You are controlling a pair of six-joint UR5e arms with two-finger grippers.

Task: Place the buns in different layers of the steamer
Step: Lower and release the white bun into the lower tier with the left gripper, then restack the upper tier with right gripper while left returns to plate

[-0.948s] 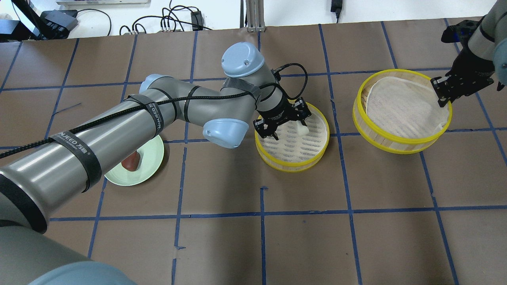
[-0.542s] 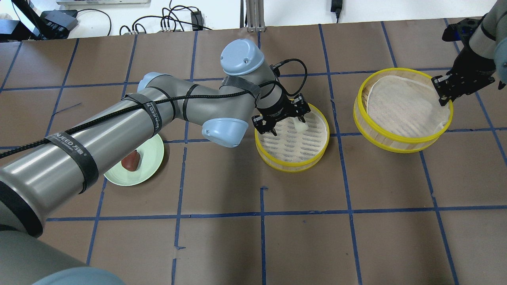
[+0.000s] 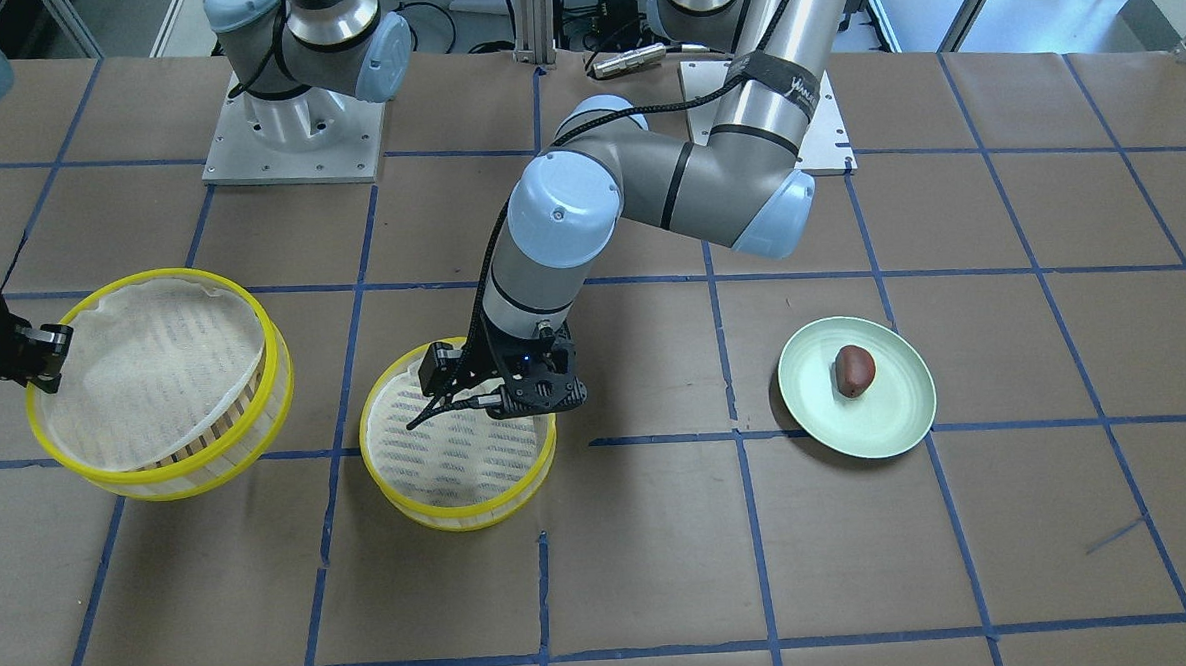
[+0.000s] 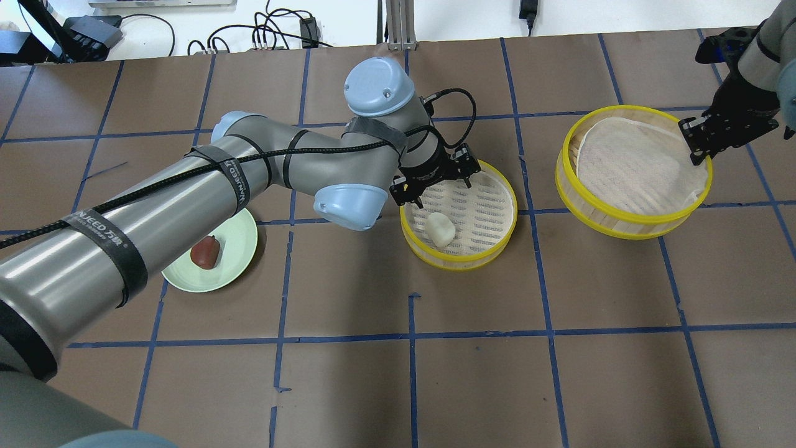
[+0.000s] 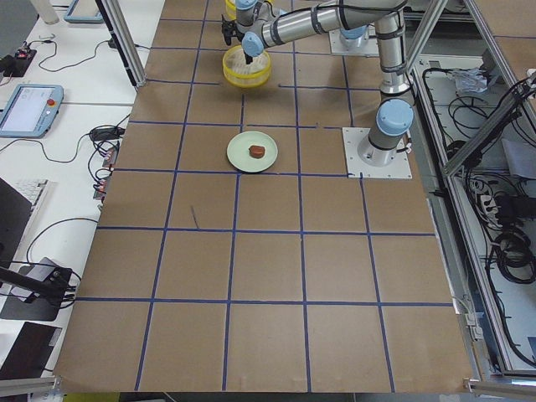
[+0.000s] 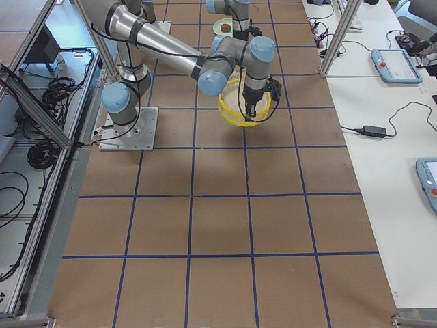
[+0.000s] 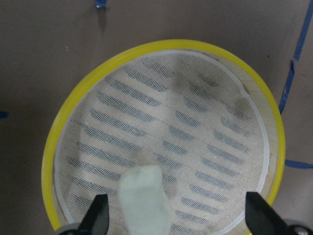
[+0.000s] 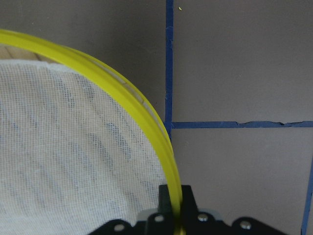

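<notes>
The white bun point(image 4: 439, 228) lies loose on the mesh of the middle steamer tier point(image 4: 461, 263). It also shows in the left wrist view point(image 7: 145, 198). My left gripper point(image 4: 435, 183) is open and empty above this tier's far rim, its fingertips point(image 7: 99, 217) either side of the bun. The reddish-brown bun point(image 4: 205, 251) sits on the pale green plate point(image 4: 239, 258). My right gripper point(image 4: 698, 142) is shut on the yellow rim point(image 8: 146, 122) of the second steamer tier point(image 4: 622, 221) and holds it tilted.
The table is brown paper with blue tape grid lines. Cables and boxes lie beyond the far edge point(image 4: 273, 31). In the front view the plate point(image 3: 892, 425) is on the right, the held tier point(image 3: 159, 480) on the left, and the arm bases stand at the top.
My left gripper let go of the white bun, which now lies on the mesh nearer the tier's front left. The gripper drew back toward the far rim. The right gripper's tier stayed put.
</notes>
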